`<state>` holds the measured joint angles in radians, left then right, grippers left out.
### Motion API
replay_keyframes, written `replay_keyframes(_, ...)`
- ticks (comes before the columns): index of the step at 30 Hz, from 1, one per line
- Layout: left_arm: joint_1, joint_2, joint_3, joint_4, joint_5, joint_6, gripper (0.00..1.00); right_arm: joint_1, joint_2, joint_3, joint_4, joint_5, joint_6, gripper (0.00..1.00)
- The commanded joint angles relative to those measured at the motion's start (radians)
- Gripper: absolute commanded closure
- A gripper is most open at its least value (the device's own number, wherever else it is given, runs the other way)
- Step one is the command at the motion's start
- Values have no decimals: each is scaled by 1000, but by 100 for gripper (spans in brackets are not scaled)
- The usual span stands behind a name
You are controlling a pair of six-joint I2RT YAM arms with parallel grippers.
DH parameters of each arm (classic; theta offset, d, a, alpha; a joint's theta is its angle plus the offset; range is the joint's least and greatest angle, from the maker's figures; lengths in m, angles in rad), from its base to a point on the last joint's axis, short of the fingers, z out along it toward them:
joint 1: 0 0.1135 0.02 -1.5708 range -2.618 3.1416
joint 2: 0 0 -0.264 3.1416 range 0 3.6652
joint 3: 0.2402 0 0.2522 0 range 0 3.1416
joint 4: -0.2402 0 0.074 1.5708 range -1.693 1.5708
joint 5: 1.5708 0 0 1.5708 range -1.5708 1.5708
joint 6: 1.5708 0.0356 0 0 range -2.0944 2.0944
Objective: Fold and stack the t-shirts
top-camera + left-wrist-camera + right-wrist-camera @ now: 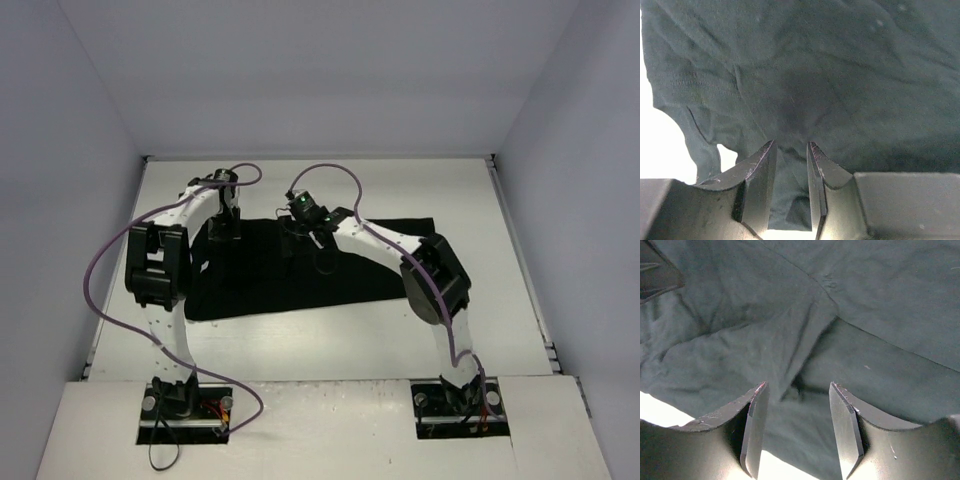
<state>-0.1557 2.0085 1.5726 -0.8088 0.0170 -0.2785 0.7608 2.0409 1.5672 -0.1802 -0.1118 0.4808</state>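
Overhead, the left part of the t-shirt is covered by the left arm and its far edge by both wrists; sleeves and collar cannot be made out. In the wrist views the shirt runs past the picture edges, and the left gripper and right gripper are cut off at the bottom. Whether the fold between the left fingers is clamped cannot be determined. A dark object, cropped at the corner, is not identified.
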Motion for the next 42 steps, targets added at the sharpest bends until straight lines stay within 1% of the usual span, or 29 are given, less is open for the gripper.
replay_keyframes(1, 12, -3, 26, 55, -53, -17, 74, 29, 71, 87, 10, 66, 71, 51)
replay_keyframes(5, 26, 34, 7, 70, -62, -23, 75, 52, 126, 87, 11, 98, 78, 51)
replay_keyframes(7, 31, 43, 1, 78, -63, -27, 76, 58, 129, 50, 8, 136, 75, 51)
replay_keyframes(13, 49, 58, 0, 90, -82, -22, 77, 57, 27, -134, 0, 340, 74, 53)
replay_keyframes(16, 56, 69, 8, 95, -96, -19, 77, 51, -15, -208, -23, 402, 74, 53)
replay_keyframes(21, 61, 93, 33, 99, -111, -11, 77, 43, -75, -250, -34, 425, 48, 53)
replay_keyframes(23, 62, 93, 45, 99, -101, -5, 77, 44, -94, -245, -33, 406, 29, 52)
replay_keyframes(25, 61, 69, 57, 96, -83, -4, 76, 43, -130, -237, -35, 356, -5, 52)
replay_keyframes(26, 61, 53, 59, 94, -74, -6, 75, 43, -152, -232, -35, 337, -19, 52)
replay_keyframes(28, 59, 3, 61, 93, -49, -11, 68, 32, -200, -220, -39, 305, -47, 52)
replay_keyframes(29, 60, -25, 59, 90, -36, -16, 62, 15, -221, -214, -44, 289, -57, 51)
replay_keyframes(30, 58, -66, 58, 88, -18, -29, 59, 1, -248, -211, -45, 261, -70, 51)
replay_keyframes(32, 51, -132, 40, 74, 20, -61, 51, -72, -281, -211, -49, 217, -91, 51)
replay_keyframes(33, 46, -164, 22, 72, 29, -79, 49, -116, -294, -216, -51, 210, -103, 51)
replay_keyframes(35, 35, -218, -16, 75, 31, -110, 47, -222, -304, -232, -51, 213, -123, 51)
replay_keyframes(37, 17, -225, -56, 81, 21, -141, 47, -310, -290, -237, -50, 214, -147, 50)
replay_keyframes(38, 8, -215, -72, 82, 8, -156, 47, -353, -264, -236, -51, 208, -159, 50)
replay_keyframes(42, -25, -125, -63, 81, -6, -187, 47, -447, -188, -215, -50, 201, -187, 50)
